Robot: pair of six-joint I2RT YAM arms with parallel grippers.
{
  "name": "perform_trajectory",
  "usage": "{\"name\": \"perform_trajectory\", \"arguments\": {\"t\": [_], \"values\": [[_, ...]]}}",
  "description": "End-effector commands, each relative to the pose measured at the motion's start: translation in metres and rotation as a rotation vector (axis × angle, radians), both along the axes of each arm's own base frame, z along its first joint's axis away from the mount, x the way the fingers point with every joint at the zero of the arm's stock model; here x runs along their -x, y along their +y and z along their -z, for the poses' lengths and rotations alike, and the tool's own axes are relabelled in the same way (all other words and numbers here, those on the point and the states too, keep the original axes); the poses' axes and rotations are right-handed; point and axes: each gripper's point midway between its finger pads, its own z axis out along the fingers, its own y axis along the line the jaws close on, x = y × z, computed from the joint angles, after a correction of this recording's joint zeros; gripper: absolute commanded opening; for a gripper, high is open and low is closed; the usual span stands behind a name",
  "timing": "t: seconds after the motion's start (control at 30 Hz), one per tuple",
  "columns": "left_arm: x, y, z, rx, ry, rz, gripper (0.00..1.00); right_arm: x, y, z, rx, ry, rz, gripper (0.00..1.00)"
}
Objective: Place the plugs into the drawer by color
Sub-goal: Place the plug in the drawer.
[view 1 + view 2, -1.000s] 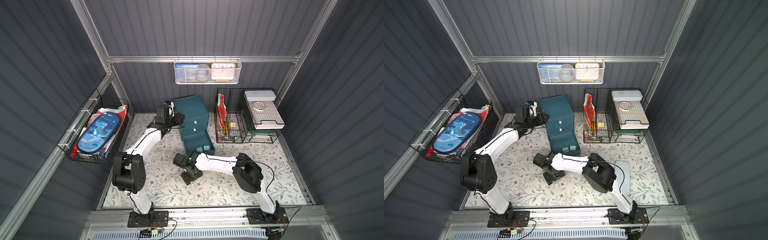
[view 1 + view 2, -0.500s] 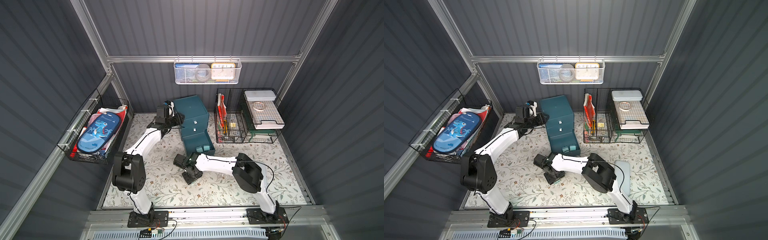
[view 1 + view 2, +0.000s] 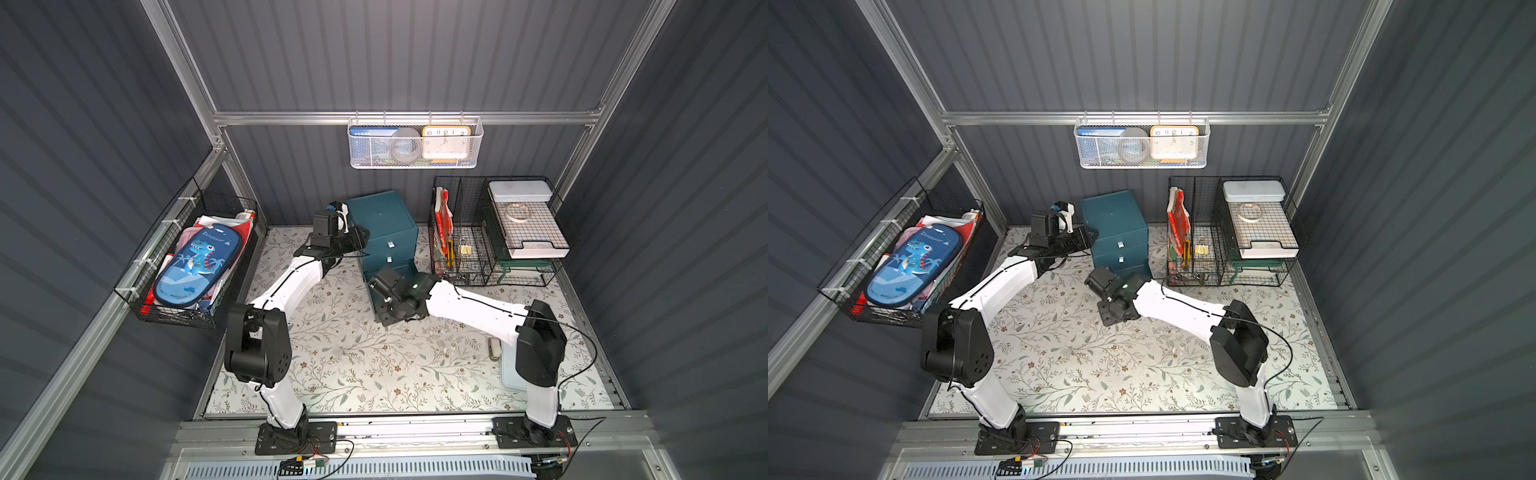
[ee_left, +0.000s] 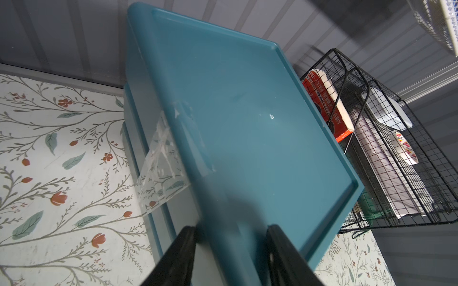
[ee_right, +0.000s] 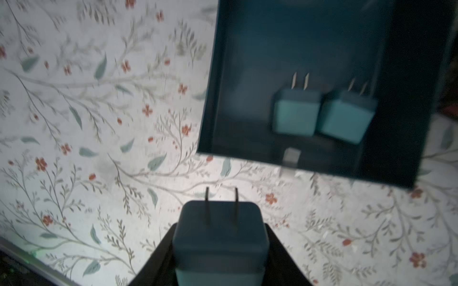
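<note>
In the right wrist view's lower centre, the right gripper (image 5: pixel 221 231) is clamping a mint plug (image 5: pixel 219 247) short of the open drawer (image 5: pixel 247 74) at upper right, which is holding two mint plugs (image 5: pixel 295 114). The left gripper (image 4: pixel 231 240) is seemingly pinching the cabinet (image 4: pixel 247 111) by its top edge.

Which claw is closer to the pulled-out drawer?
Right. The right gripper holds a plug just before the open drawer; the left gripper clamps the cabinet's top edge above.

A dinosaur pencil case (image 3: pixel 195 266) lies in the side basket (image 3: pixel 174 316) above the floral mat (image 3: pixel 353 365).
</note>
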Motion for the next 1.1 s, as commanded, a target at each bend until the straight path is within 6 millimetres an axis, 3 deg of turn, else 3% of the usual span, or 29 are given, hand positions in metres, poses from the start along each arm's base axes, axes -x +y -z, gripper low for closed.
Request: {"name": "perform_trajectory", "arguments": {"t": [0.0,0.13,0.33,0.73,1.07], "values": [[0.042,-0.014,0.069,-0.062,0.239,0.094,0.50,-0.040,0.000,-0.009,-0.019,-0.150,0.024,0.34],[0.041,-0.014,0.072,-0.064,0.246,0.095,0.50,-0.072,0.006,-0.004,-0.028,-0.227,0.029,0.34],[0.041,-0.013,0.074,-0.068,0.247,0.090,0.50,-0.094,0.023,0.016,-0.028,-0.253,0.024,0.34],[0.040,-0.015,0.074,-0.061,0.248,0.100,0.50,-0.084,0.032,0.069,-0.035,-0.118,-0.023,0.36],[0.040,-0.014,0.075,-0.071,0.250,0.096,0.50,-0.078,0.033,0.084,-0.041,-0.068,-0.042,0.38]]}}
